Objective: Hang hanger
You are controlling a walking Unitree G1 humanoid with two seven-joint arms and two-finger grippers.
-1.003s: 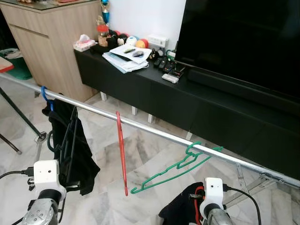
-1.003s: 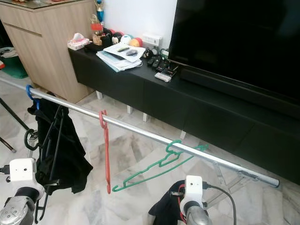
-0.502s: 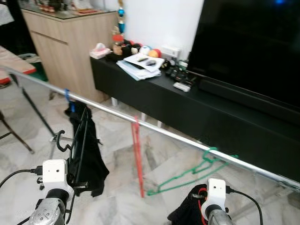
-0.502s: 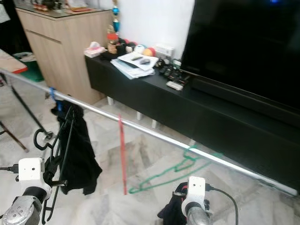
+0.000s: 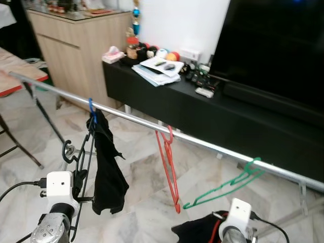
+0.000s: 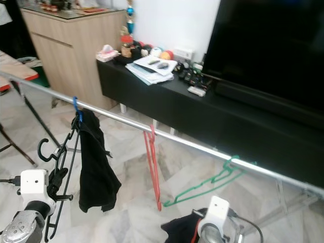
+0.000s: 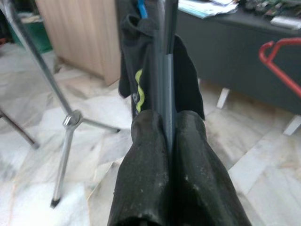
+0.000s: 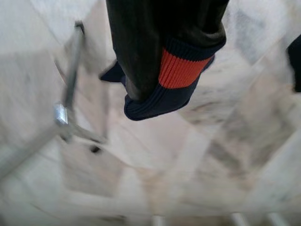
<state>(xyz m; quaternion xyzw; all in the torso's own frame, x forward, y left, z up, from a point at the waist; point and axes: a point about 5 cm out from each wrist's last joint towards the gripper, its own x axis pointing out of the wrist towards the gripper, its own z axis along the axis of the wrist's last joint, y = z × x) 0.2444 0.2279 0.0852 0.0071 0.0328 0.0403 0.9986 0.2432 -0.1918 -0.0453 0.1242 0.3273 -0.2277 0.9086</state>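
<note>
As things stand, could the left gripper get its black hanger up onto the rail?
Probably yes: the left gripper, shut on the black hanger, sits just below the rail, with bare rail beside the hung black garment.

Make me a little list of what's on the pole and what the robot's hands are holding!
pole: silver rail crossing the room in front of the TV cabinet
on the pole: blue hanger with a black garment, empty red hanger, empty green hanger
left gripper: fingers shut on a black hanger, held below the rail, not hung yet
right gripper: holding a dark garment with an orange stripe
floor: white marble tiles
</note>
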